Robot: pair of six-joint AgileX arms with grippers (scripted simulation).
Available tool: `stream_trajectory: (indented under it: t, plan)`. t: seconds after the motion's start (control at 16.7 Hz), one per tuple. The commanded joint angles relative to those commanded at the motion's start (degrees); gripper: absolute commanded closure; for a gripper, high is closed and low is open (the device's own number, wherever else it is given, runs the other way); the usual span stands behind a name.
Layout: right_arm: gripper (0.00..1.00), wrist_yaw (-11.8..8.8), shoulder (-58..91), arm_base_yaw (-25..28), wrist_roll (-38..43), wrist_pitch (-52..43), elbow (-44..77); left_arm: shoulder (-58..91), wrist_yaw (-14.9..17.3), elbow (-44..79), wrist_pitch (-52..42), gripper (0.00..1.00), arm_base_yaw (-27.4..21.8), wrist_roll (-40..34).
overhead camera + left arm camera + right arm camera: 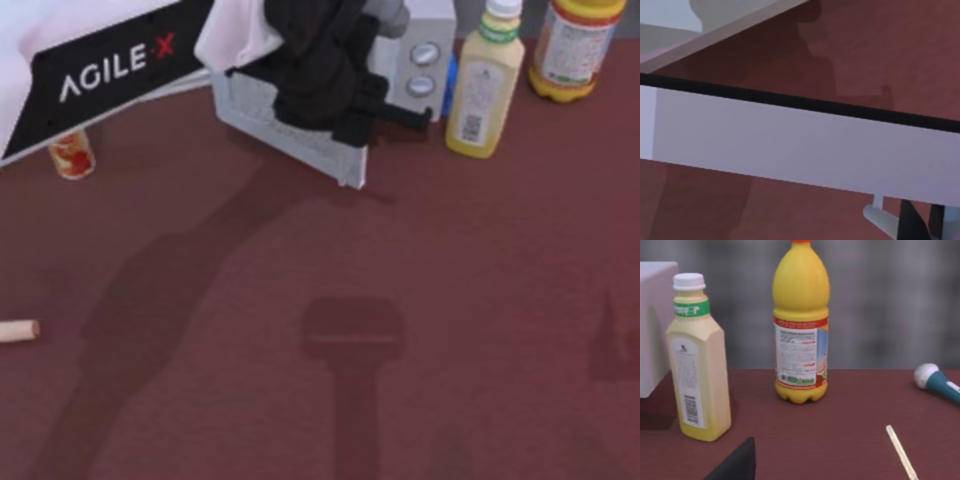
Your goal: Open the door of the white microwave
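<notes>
The white microwave (425, 30) stands at the table's far edge, its two silver knobs (423, 70) on the right panel. Its door (285, 130) is swung partly out toward the table's front, hinged on the left. My left gripper (360, 125) sits at the door's free end. In the left wrist view the door's edge (800, 145) crosses as a white band, and the left gripper (922, 225) is shut, its black fingers (910, 225) round the grey door handle (885, 219). My right arm is parked out of the top view; one black fingertip (740, 462) shows, nothing beside it.
A pale yellow bottle (485, 85) stands just right of the microwave, an orange-yellow bottle (572, 50) farther right. A red can (72, 155) sits under my left arm. A beige stub (15, 330) lies at the left edge. A teal microphone (935, 380) and thin stick (901, 450) lie at the right.
</notes>
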Motion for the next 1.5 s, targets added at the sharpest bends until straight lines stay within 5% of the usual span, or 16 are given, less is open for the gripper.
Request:
stream_trajectory:
  t: [0.54, 1.5]
  plan:
    - [0.0, 0.0, 0.0, 0.0, 0.0, 0.0, 0.0, -4.72, 4.19, -6.89, 2.45, 1.0, 1.91, 7.22]
    - [0.0, 0.0, 0.0, 0.0, 0.0, 0.0, 0.0, -4.76, 4.22, -6.96, 2.47, 1.0, 1.93, 7.29]
